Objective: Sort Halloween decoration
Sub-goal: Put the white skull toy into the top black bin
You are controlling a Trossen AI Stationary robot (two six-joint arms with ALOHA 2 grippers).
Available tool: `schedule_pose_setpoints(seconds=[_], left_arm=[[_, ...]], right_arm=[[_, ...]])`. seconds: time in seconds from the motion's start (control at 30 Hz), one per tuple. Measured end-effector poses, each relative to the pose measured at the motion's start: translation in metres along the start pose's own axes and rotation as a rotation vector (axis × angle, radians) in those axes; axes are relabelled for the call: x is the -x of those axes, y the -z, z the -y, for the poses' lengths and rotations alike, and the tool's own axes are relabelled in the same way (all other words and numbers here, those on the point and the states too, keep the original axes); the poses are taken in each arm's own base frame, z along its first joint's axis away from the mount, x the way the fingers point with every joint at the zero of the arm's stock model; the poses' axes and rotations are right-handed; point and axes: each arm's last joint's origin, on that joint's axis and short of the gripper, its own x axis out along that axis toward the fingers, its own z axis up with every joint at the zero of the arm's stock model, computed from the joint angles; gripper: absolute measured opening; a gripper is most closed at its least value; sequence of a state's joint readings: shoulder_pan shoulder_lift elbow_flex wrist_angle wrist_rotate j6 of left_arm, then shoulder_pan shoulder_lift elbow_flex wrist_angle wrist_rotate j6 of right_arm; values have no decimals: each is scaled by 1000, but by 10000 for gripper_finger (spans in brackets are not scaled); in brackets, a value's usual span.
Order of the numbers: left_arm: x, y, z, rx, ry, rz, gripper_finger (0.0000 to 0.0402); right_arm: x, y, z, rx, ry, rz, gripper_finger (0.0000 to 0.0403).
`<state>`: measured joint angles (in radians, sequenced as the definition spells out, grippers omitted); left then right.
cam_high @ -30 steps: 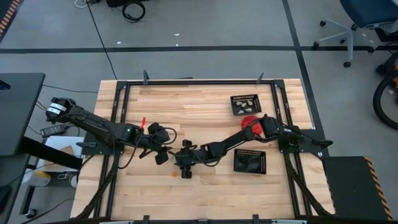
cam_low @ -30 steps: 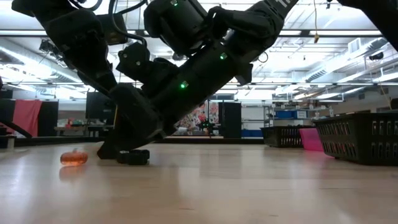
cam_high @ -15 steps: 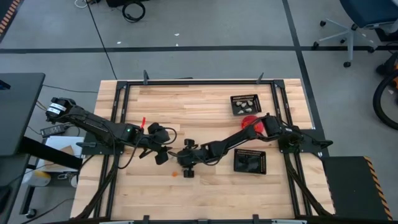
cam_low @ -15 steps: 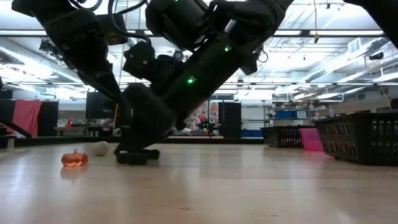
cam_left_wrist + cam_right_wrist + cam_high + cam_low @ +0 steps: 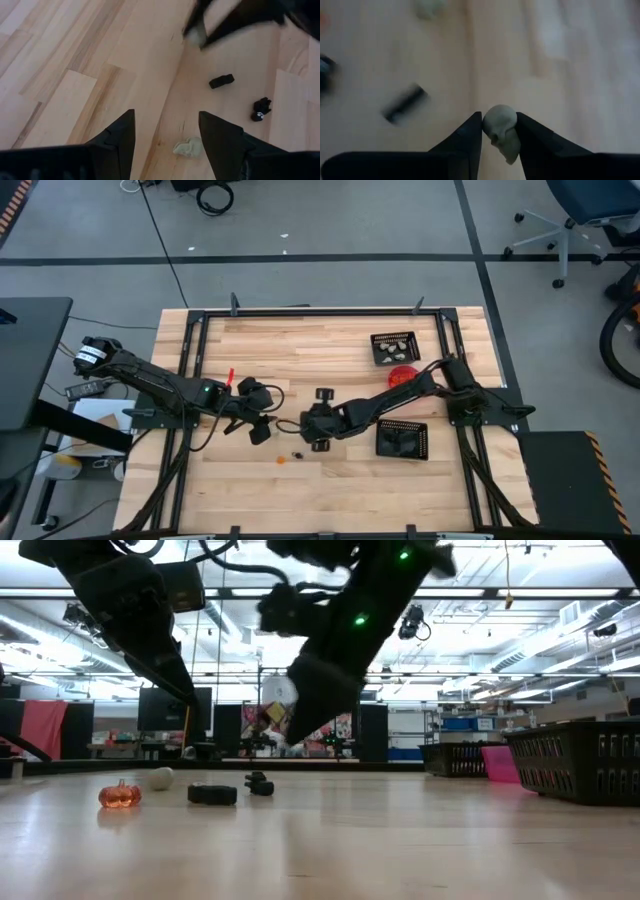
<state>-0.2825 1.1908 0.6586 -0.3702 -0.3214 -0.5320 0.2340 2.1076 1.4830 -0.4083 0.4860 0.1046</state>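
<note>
Fig.: right gripper (image 5: pixel 498 131), which 1 s ago was down on the table among the trinkets, has lifted and swung toward the trays w/ a pale cream skull (image 5: pixel 501 131) clamped between its jaws. We read this as pick done, carry begun; next is prob. the mesh tray (image 5: pixel 392 347) holding cream pieces.

Left on the wood, below and behind the raised jaws: orange pumpkin (image 5: pixel 119 794), black pieces (image 5: pixel 212 794).

Left gripper (image 5: pixel 166 134) hovers w/ jaws spread, nothing between them; a cream trinket (image 5: pixel 188 147) lies just ahead of its tips.
</note>
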Motion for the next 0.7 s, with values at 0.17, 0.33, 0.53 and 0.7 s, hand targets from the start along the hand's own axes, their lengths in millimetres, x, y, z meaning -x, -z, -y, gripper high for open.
schedule_pose_setpoints(seconds=[0.17, 0.33, 0.53, 0.7], left_arm=[[0, 0, 0, 0, 0, 0, 192], [0, 0, 0, 7, 0, 0, 192], [0, 0, 0, 7, 0, 0, 192], [0, 0, 0, 7, 0, 0, 192]], right_arm=[[17, 12, 11, 43, 160, -125, 115], [24, 26, 19, 77, 275, -245, 115], [27, 37, 27, 116, 354, -346, 115], [29, 44, 36, 129, 404, -417, 115]])
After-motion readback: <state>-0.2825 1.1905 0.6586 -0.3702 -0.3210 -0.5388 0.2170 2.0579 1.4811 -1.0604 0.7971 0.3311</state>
